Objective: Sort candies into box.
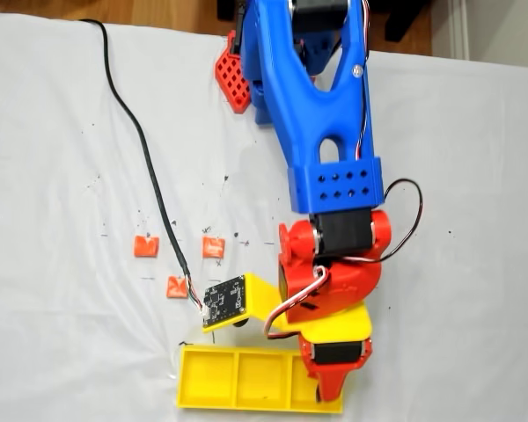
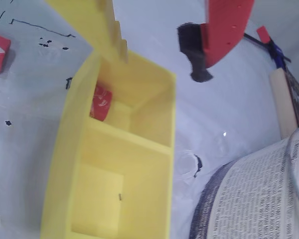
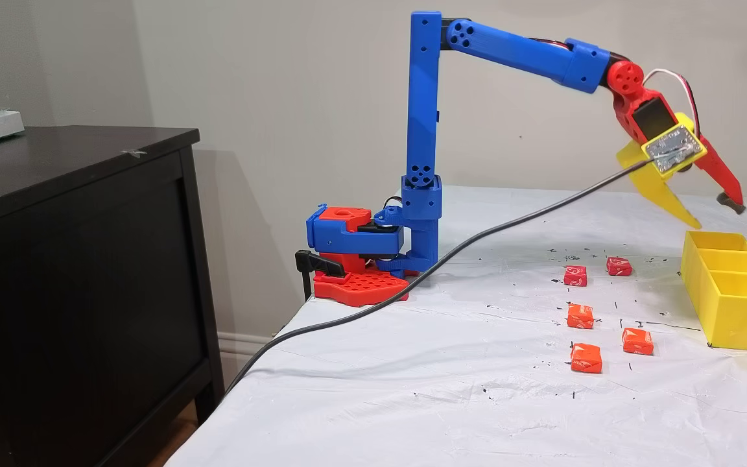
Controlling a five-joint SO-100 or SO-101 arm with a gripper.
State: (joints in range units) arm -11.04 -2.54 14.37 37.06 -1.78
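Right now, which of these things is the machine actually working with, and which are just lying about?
Part of the job:
- low yellow plastic three-compartment tray
- deep red wrapped candy inside its end compartment
- two deep red candies and three orange-red candies on the cloth
- open red-and-yellow hand above the tray

Just lying about:
- black cable
- dark wooden cabinet
- printed book page

The fingers (image 3: 714,217) are spread apart and empty, one yellow, one red with a dark tip, hanging just above the far end of the yellow box (image 3: 733,311). Below and left of the fingers, five candies lie on the white tabletop (image 3: 412,389): two deeper red ones (image 3: 575,275) nearer them, three orange ones (image 3: 586,358) farther off.
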